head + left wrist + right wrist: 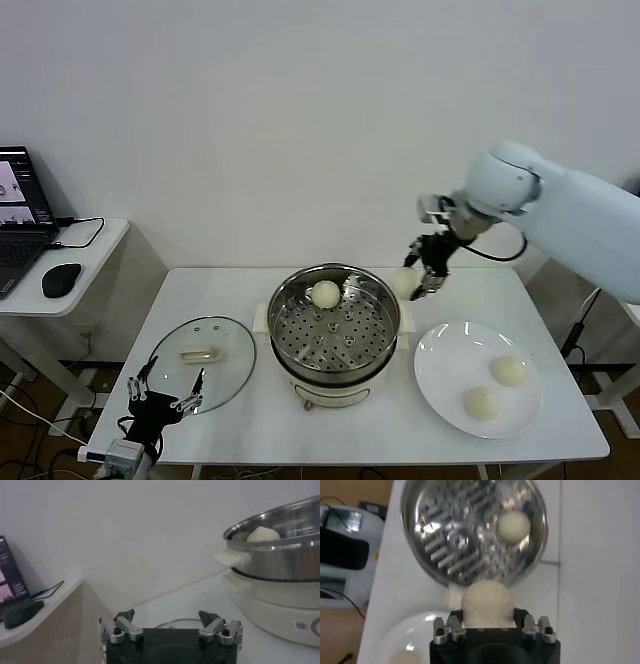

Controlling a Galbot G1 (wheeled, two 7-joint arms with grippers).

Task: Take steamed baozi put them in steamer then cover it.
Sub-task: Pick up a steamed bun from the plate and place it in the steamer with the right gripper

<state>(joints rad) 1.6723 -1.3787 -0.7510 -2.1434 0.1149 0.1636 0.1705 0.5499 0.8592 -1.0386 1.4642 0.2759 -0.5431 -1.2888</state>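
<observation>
A plain white wall backs the white table [250,420] before you, with a smaller side desk [90,250] at your left carrying a laptop [20,215] and a black mouse [61,280]. At the table's centre stands the steamer [335,335], its shiny perforated basket seated on a cream-white pot base; one steamed baozi [326,294] already lies inside, near the far rim. Your right gripper [425,280] hangs above the table just beyond the steamer's right rim, fingers pinching a second baozi [404,283]; the right wrist view shows that held bun [487,602] clamped between the jaws, with the basket and its resting bun [514,525] beyond it. To the right of the steamer sits the white plate [440,360], bearing two more baozi, one toward the rear [508,371] and one toward the front [481,403]. The cover [200,362], a clear glass lid with a cream oblong handle, lies flat on the table left of the steamer. Your left gripper [165,392] waits well above the table's near left edge, just beside the lid's front rim, its fingers [125,617] spread wide and holding nothing.
</observation>
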